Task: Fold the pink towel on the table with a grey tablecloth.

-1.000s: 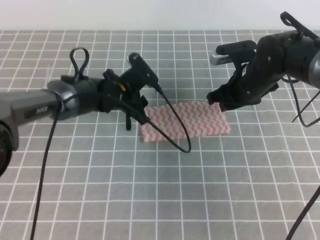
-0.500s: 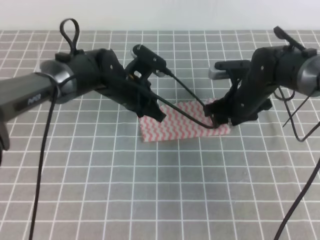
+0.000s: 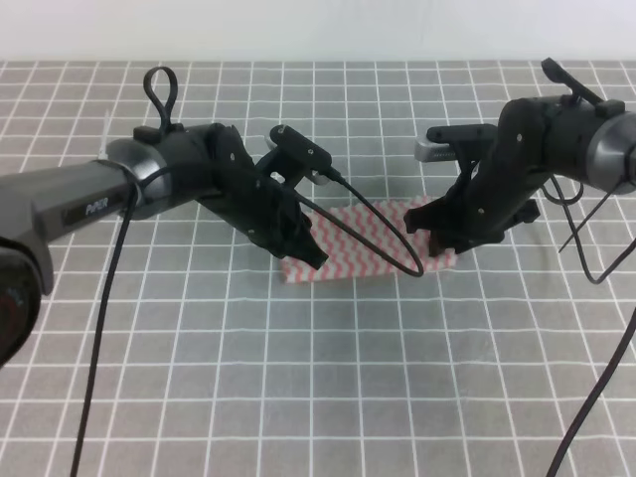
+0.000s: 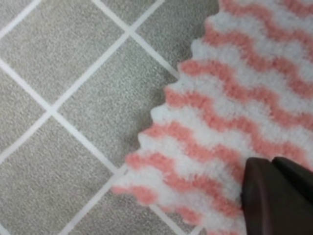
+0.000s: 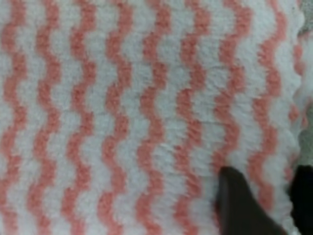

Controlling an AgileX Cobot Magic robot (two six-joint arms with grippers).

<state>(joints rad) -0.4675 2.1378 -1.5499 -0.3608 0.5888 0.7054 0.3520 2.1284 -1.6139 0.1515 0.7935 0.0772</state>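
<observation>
The grasping step of a fold is judged to be in hand. The pink towel (image 3: 373, 243) is seen lying flat on the counter (image 3: 318, 378), stretched between the two tools. The left tool (image 3: 306, 256) is lowered onto the corner nearest it; in its wrist view a dark fingertip (image 4: 274, 196) is pressed on the pile just inside the serrated edge, but whether it is clenched cannot be told. The right tool (image 3: 434, 231) is set down at the opposite end, its fingers (image 5: 239, 205) slightly parted and resting on the cloth, nothing yet pinched. Next, both edges would need to be nipped and lifted together.
</observation>
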